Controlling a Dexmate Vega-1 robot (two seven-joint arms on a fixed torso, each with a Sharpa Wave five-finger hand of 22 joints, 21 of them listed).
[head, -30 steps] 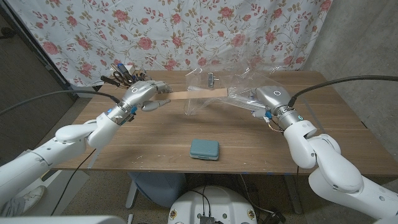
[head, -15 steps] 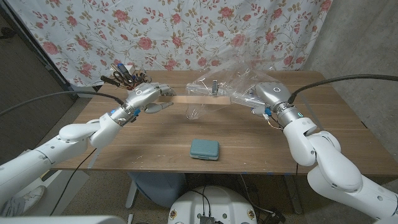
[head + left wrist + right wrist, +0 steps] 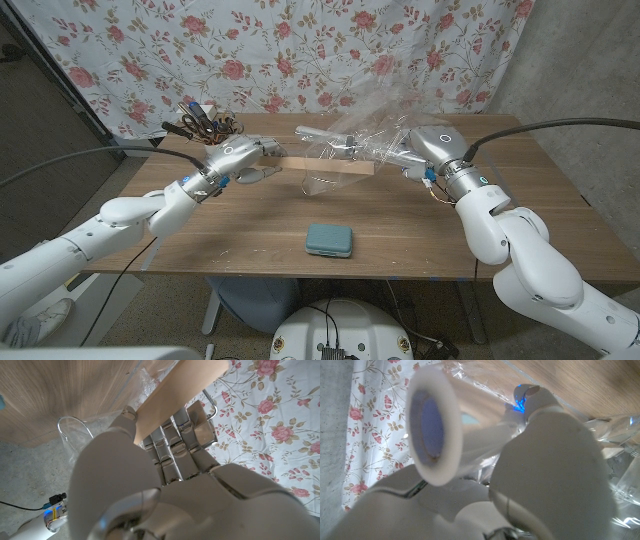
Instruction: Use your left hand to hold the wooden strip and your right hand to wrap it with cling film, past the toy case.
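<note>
Two hands at work: the left hand [image 3: 232,158] grips one end of the wooden strip [image 3: 325,165]; the right hand [image 3: 425,150] holds the cling film roll [image 3: 432,430].
Wooden strip: held level above the table [image 3: 250,225], at upper centre of the head view, its far end inside the film; in the left wrist view the strip [image 3: 175,395] runs from the hand towards the upper centre of the frame.
Strip handling: judged stiff and light; an end grip, as here, leaves the middle free for wrapping.
Cling film [image 3: 350,140]: a loose, crumpled clear sheet drawn from the roll over the strip's right part.
Film handling: judged very light, limp, clingy and easily torn; best steered by the roll, not the sheet.
Left fingers [image 3: 175,445]: curled closed round the strip, thumb opposite them.
Right fingers: wrapped round the roll, whose open white core end faces the right wrist camera; how tightly cannot be told.
Toy case [image 3: 329,240]: a teal box at lower centre of the head view, on the table, well apart from both hands.
</note>
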